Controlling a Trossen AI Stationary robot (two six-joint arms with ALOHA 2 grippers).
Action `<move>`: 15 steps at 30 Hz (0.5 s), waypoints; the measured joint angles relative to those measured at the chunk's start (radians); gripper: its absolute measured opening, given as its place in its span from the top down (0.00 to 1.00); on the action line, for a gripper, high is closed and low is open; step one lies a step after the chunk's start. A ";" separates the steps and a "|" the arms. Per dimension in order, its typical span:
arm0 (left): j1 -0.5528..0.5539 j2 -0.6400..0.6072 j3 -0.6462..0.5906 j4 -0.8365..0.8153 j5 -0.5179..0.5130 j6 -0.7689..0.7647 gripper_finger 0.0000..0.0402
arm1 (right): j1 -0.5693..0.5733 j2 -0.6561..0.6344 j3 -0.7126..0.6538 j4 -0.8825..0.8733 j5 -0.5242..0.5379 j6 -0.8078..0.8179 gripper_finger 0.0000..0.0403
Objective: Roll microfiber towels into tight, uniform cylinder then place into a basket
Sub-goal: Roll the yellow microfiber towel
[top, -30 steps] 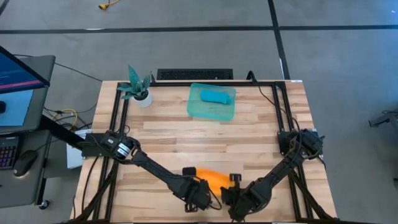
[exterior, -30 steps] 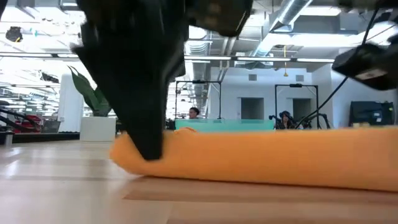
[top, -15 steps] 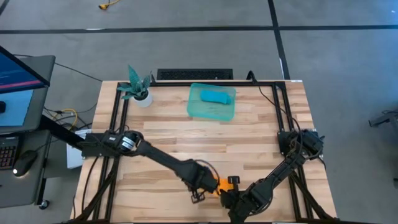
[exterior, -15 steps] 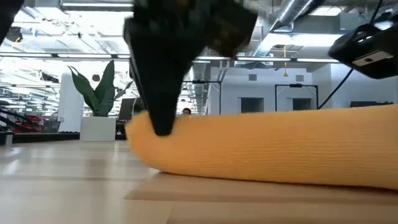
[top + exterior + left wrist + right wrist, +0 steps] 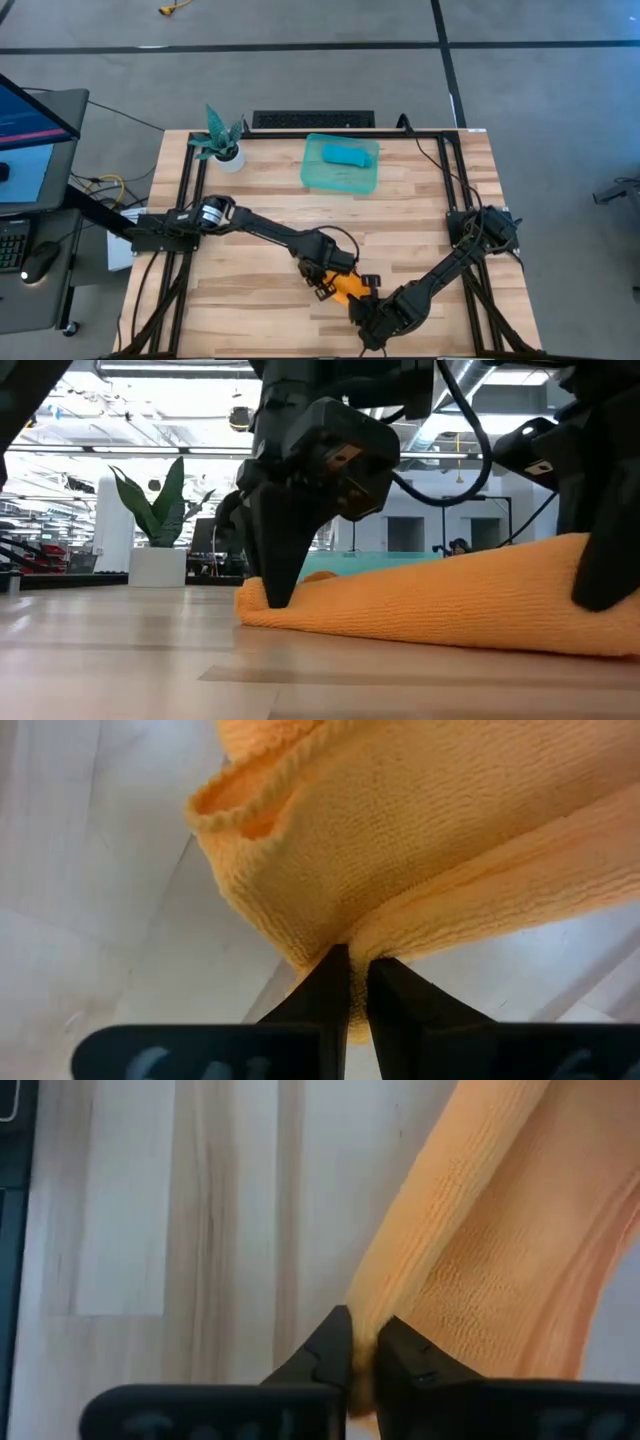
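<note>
While one turquoise towel (image 5: 348, 155) already lies rolled in the basket (image 5: 320, 177) at the far side of the desk (image 5: 260, 215), the orange towel (image 5: 346, 287) is not finished: it sits near the front edge as a loose, uneven roll. My left tool (image 5: 322, 282) pinches a fold at one end, fingers (image 5: 335, 982) nearly together on cloth. My right tool (image 5: 367, 310) pinches the other end likewise. Left, by my judgement: tighten this roll, then carry it to the basket.
</note>
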 joint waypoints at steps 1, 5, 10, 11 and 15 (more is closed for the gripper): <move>0.002 0.000 -0.003 0.003 0.006 0.000 0.95 | -0.001 -0.001 0.000 -0.002 -0.003 0.009 0.88; -0.001 -0.003 -0.027 0.012 0.005 0.016 0.95 | -0.008 -0.002 0.000 -0.020 -0.052 0.020 0.84; -0.006 -0.001 -0.029 -0.004 -0.007 0.019 0.95 | -0.004 -0.003 0.000 -0.076 -0.044 0.027 0.78; -0.006 -0.001 -0.029 -0.002 -0.009 0.020 0.95 | -0.006 -0.003 0.000 -0.089 -0.040 0.027 0.77; -0.006 0.001 -0.029 0.000 -0.012 0.021 0.95 | -0.002 -0.003 0.000 -0.111 -0.030 0.025 0.75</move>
